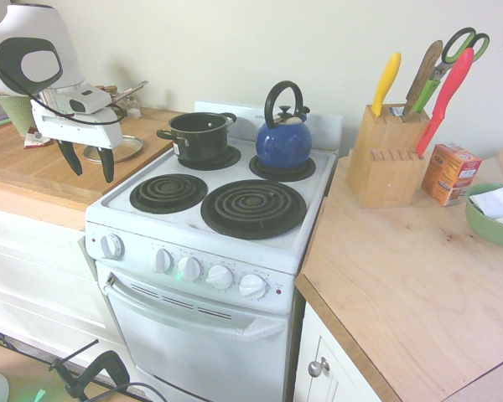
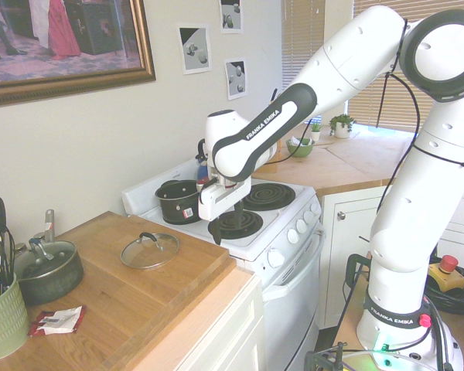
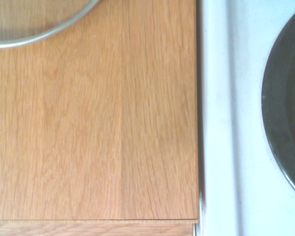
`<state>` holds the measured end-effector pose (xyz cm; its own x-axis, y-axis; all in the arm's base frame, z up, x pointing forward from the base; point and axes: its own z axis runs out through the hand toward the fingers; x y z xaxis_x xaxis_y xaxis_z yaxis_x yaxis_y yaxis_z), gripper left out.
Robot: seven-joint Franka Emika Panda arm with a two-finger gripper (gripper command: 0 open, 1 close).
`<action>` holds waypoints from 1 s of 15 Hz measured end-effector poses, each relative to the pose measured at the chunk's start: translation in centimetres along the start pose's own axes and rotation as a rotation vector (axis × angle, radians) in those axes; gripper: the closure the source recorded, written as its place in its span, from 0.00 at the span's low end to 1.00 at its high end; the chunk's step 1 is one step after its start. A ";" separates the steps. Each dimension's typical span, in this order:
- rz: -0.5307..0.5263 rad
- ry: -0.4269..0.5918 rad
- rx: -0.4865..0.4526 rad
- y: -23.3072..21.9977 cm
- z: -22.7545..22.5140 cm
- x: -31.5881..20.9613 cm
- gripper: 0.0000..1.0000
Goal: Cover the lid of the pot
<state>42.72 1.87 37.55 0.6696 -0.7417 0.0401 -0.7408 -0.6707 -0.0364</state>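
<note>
The pot (image 1: 199,136) is small and black and stands open on the stove's back left burner; it also shows in the second exterior view (image 2: 178,201). The lid (image 2: 149,250), clear glass with a metal rim and dark knob, lies flat on the wooden counter beside the stove. In the first exterior view the lid (image 1: 117,151) is partly hidden behind my gripper. My gripper (image 1: 90,162) hangs open and empty above the counter's edge, between lid and stove, fingers pointing down. The wrist view catches only the lid's rim (image 3: 39,30) at a corner.
A blue kettle (image 1: 283,138) sits on the back right burner. The front burners (image 1: 251,208) are bare. A grey-green pot with its own lid (image 2: 46,267), a utensil jar (image 2: 0,317) and a packet (image 2: 58,318) stand further along the counter. A knife block (image 1: 386,155) is right of the stove.
</note>
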 end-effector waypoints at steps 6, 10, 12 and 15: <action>-0.028 -0.001 0.006 -3.8 -4.2 -0.2 0.00; -0.032 0.020 0.021 -9.6 -5.5 0.7 0.00; -0.026 0.032 0.021 -12.9 -5.0 2.1 0.00; -0.032 0.031 0.018 -17.8 -4.2 3.8 0.00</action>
<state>58.28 11.01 42.55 0.6904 -0.7197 0.0728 -0.7179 -0.6941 -0.0531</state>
